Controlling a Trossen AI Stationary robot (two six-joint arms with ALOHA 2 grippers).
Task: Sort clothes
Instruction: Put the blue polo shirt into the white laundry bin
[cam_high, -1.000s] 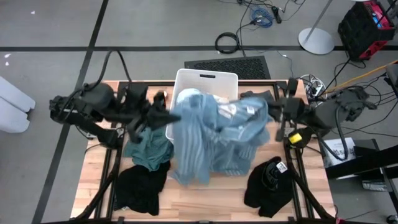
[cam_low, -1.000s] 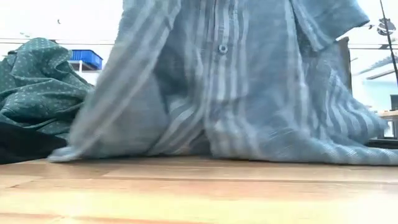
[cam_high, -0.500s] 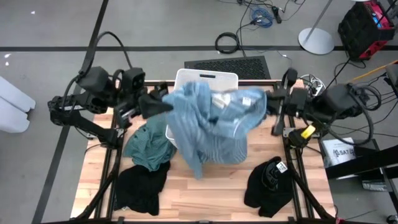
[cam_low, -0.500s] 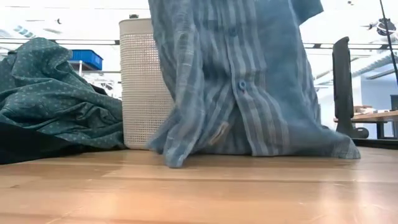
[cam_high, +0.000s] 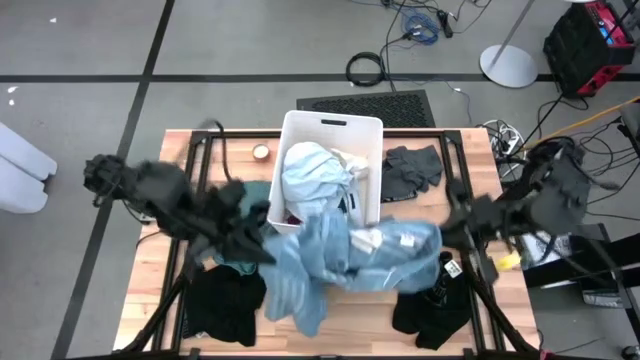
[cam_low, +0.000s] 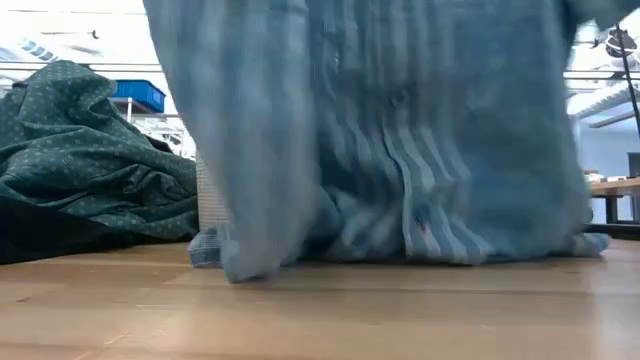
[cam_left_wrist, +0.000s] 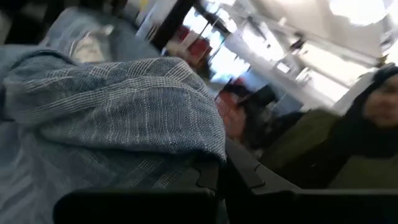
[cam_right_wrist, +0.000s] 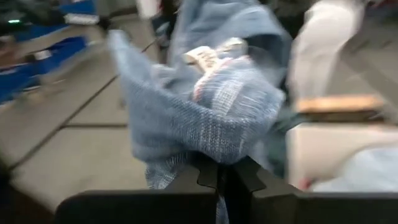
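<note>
A blue-white striped shirt (cam_high: 350, 250) hangs stretched between my two grippers, in front of the white bin (cam_high: 372, 125). My left gripper (cam_high: 258, 240) is shut on its left end and my right gripper (cam_high: 447, 228) is shut on its right end. In the low view the shirt (cam_low: 400, 130) fills the middle, with its lower hem (cam_low: 250, 265) on the table. A light blue garment (cam_high: 312, 170) lies in the bin. A teal garment (cam_low: 90, 170) lies left of it, partly hidden under my left arm. My left gripper pinches a bunched fold of the shirt's left end (cam_left_wrist: 186, 146) between its two fingers, coming in about level from the table's left. The cloth drapes over the fingers and hangs below them. My right gripper pinches a bunched fold of the shirt's right end (cam_right_wrist: 214, 146) between its two fingers, coming in from the table's right and slanting a little down. The shirt sags between the two holds, its lower part on the table.
A black garment (cam_high: 225, 300) lies near left and another (cam_high: 430, 300) near right. A dark grey garment (cam_high: 412, 170) lies right of the bin. A small round thing (cam_high: 262, 152) sits left of the bin. A person (cam_left_wrist: 379, 112) stands beyond the table.
Both grippers, shut on the shirt, first swung it back over the bin, then toward the table's near edge, turning as they went. The shirt now hangs in front of the bin, spread wider between them, its lower hem dragging on the table.
</note>
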